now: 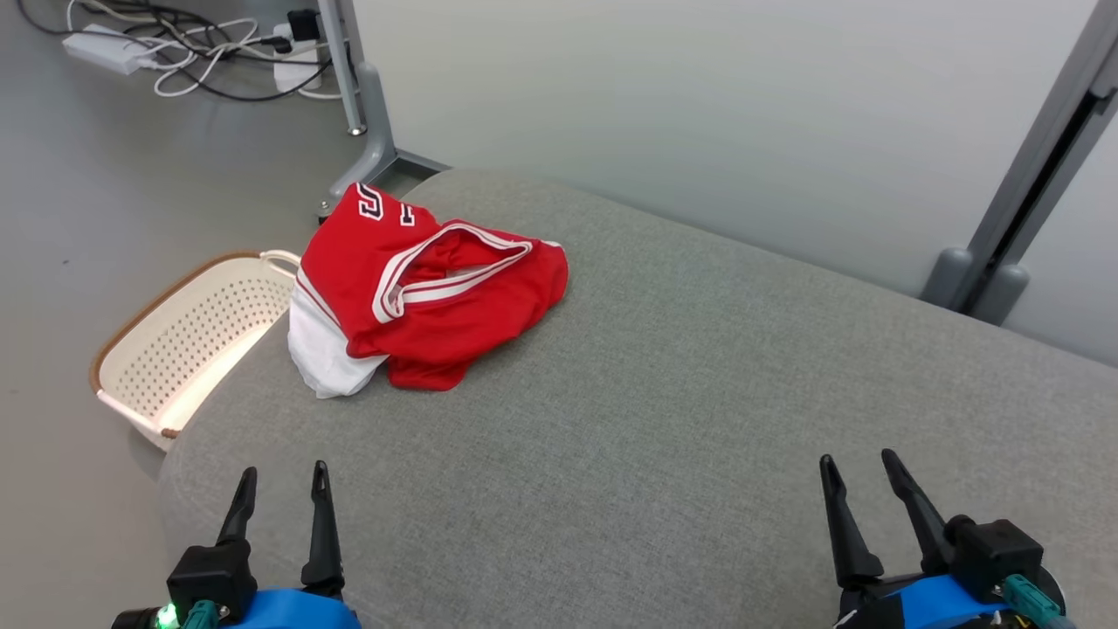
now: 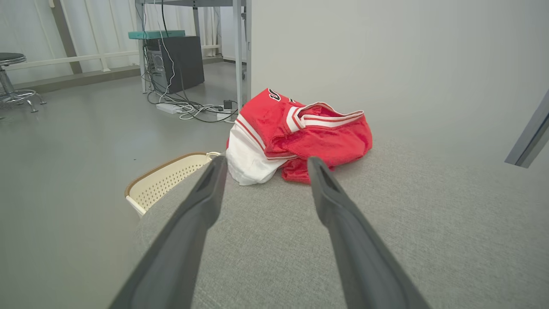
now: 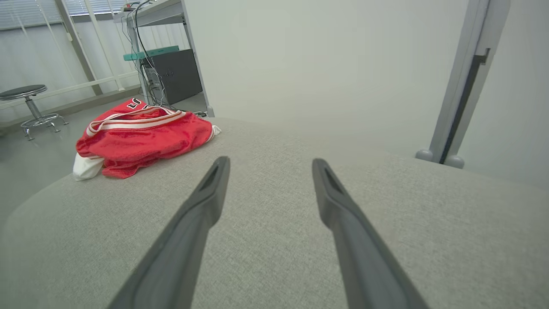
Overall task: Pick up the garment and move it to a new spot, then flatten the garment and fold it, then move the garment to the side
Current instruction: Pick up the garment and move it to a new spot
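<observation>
A crumpled red garment (image 1: 428, 293) with white trim and a white part lies bunched at the far left of the grey cushioned surface (image 1: 664, 393). The same garment (image 2: 300, 133) sits straight ahead in the left wrist view, and the garment (image 3: 141, 139) is up and to the left in the right wrist view. My left gripper (image 1: 284, 476) stands open near the front left edge, well short of the cloth, with nothing between its fingers. At the front right my right gripper (image 1: 860, 463) is open too and empty, far from the garment.
A cream perforated basket (image 1: 175, 345) sits on the floor beside the surface's left edge. Cables and a power strip (image 1: 201, 48) lie on the floor at the back left. A pale partition wall (image 1: 699, 105) with grey posts stands behind the surface.
</observation>
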Tool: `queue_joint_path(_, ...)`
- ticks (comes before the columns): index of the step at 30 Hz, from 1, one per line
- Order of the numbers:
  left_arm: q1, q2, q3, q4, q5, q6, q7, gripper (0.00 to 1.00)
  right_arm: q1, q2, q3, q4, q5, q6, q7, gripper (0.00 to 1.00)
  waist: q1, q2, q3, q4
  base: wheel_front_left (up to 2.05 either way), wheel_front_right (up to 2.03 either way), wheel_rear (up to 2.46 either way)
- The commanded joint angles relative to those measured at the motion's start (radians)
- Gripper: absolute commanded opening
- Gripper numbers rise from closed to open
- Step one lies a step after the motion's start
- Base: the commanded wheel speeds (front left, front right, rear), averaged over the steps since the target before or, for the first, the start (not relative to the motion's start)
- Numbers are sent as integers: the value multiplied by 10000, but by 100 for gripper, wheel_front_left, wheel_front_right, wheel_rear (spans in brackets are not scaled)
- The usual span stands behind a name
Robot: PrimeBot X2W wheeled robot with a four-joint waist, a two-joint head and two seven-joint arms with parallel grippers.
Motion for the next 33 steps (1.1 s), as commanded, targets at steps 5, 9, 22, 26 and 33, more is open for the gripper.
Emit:
queue_joint_path(5, 239, 34, 162, -225, -114, 185, -112, 100, -238, -62, 188, 102, -125, 5, -51, 100, 1, 1, 201, 152, 0, 0, 0)
queue_joint_path(9, 364, 35, 185, -305, -174, 240, -160, 100, -444, -62, 247, 200, -191, 5, -14, 100, 1, 1, 258, 184, 0, 0, 0)
queue_joint_path(22, -1272, 523, 167, -1082, -458, -289, 939, 100, -516, -63, -29, 185, -241, 5, 38, 100, 1, 1, 633, 246, 0, 0, 0)
queue_joint_path(26, -2583, 1003, 248, -1241, -764, -668, 2243, 100, -494, -63, -129, 113, -235, 5, 49, 100, 1, 1, 828, 243, 0, 0, 0)
queue_joint_path(33, -4962, 1525, 827, 274, -1971, -1258, 4343, 100, -726, -60, -109, -308, -529, 5, 278, 100, 1, 1, 1593, -452, 0, 0, 0)
